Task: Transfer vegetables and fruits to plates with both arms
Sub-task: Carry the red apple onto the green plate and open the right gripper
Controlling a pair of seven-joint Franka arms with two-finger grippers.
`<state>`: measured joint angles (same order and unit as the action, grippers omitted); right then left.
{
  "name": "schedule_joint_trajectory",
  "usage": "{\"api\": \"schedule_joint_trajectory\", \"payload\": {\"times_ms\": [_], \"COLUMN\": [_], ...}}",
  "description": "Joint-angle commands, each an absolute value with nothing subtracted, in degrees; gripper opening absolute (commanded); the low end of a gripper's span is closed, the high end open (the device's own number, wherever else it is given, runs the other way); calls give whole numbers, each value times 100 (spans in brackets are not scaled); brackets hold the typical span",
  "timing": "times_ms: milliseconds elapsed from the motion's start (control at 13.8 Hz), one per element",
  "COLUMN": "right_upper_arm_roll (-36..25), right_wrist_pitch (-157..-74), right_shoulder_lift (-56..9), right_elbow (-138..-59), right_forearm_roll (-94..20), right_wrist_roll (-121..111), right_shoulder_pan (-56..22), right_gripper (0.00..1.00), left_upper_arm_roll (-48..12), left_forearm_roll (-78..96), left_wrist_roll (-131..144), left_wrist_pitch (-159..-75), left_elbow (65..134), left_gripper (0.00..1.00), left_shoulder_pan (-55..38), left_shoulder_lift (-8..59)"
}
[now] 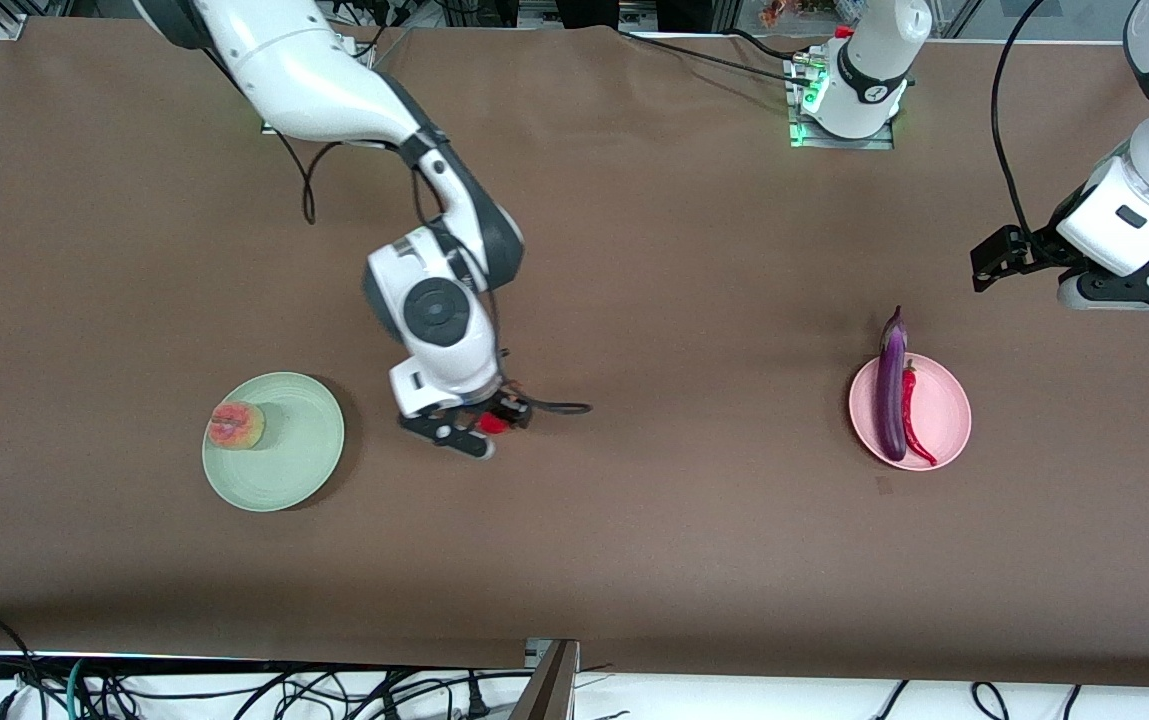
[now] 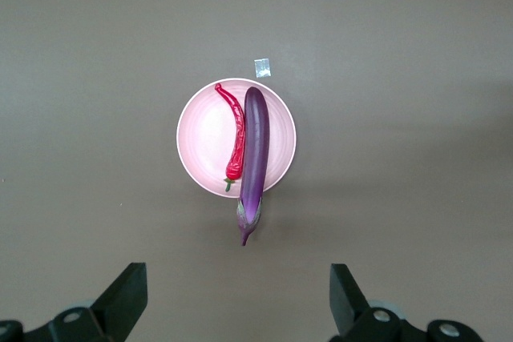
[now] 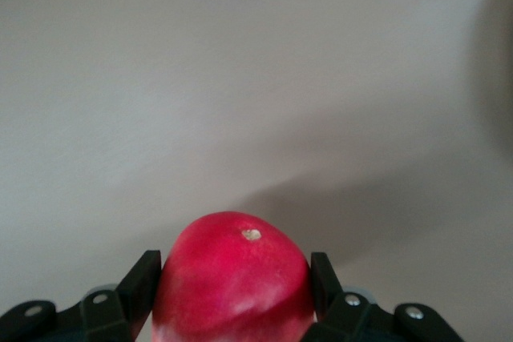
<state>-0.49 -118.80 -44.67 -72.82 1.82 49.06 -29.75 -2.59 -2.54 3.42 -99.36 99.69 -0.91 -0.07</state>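
A red pomegranate (image 1: 494,424) (image 3: 232,278) sits between the fingers of my right gripper (image 1: 487,428) (image 3: 235,271), which is shut on it low over the table's middle, between the two plates. The peach (image 1: 237,426) rests on the pale green plate (image 1: 299,445) toward the right arm's end. On the pink plate (image 1: 946,412) (image 2: 204,130) the purple eggplant (image 1: 891,390) (image 2: 255,150) lies beside the red chili (image 1: 915,420) (image 2: 236,138), its stem end overhanging the rim. My left gripper (image 1: 986,262) (image 2: 239,282) hangs open and empty, high above the table near that plate.
A small tape mark (image 1: 883,485) (image 2: 262,67) lies on the brown table just nearer the camera than the pink plate. A black cable (image 1: 562,407) trails from the right gripper's wrist. Both arm bases stand along the table's back edge.
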Motion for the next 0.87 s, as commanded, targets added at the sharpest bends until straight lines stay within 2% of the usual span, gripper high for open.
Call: {"api": "schedule_joint_trajectory", "payload": {"times_ms": [0,217,434,796], "right_upper_arm_roll": [18,-245,-290,-290], "right_wrist_pitch": [-11095,-10311,-10301,-10739], "right_shoulder_lift": [-4202,-4175,-4210,-4464], "right_elbow": [-7374,-7453,-7628,-7725], "right_forearm_roll": [176,246,246,255], "right_wrist_roll": [3653,2404,1838,1249], "right_shoulder_pan": [-2340,-1803,-1442,-994], "right_gripper": [45,45,45,45], "left_upper_arm_roll": [-246,-255,-255,-255], "left_forearm_roll": [-132,-132,-132,-132], "left_wrist_roll": [202,211,211,211], "left_wrist_pitch": [-9773,-9765,-9765,-9694], "left_elbow": [9765,9765,9765,9765], "left_gripper": [100,100,100,100], "left_shoulder_pan": [-97,-97,-88,-97], "left_shoulder_lift": [79,79,79,79]}}
